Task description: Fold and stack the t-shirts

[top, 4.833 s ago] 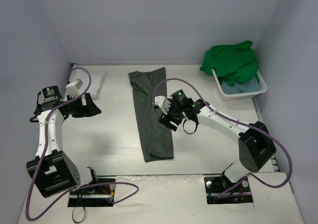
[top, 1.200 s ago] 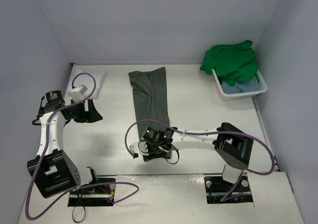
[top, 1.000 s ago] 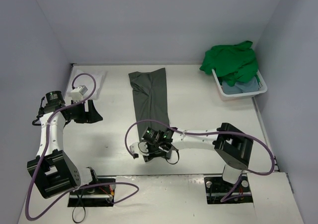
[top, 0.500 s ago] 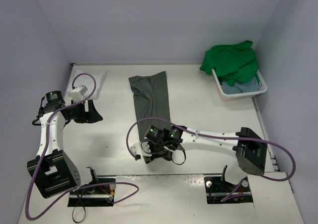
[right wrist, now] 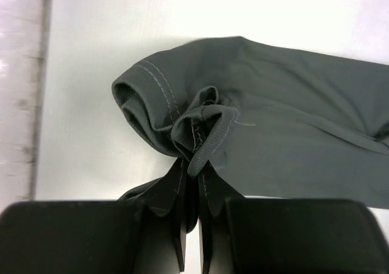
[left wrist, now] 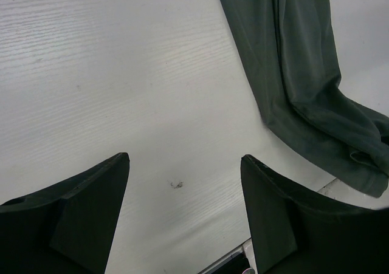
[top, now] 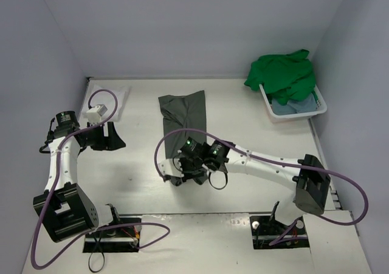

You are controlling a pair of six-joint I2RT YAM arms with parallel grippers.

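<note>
One dark grey-olive t-shirt (right wrist: 292, 116) we see clamped in the right gripper (right wrist: 193, 178); the left gripper (left wrist: 183, 164) hangs spread wide above the table (left wrist: 121, 73).

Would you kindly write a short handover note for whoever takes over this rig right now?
Right gripper: shut on the near hem of the dark grey-olive t-shirt, already a narrow strip, centre of table.
Left gripper: open, empty, at left.
White folded cloth lies far left; bright green t-shirt and light blue t-shirt sit in the white plastic basket, far right.
To do: finish this fold, stack it, then fold the basket's two.
</note>
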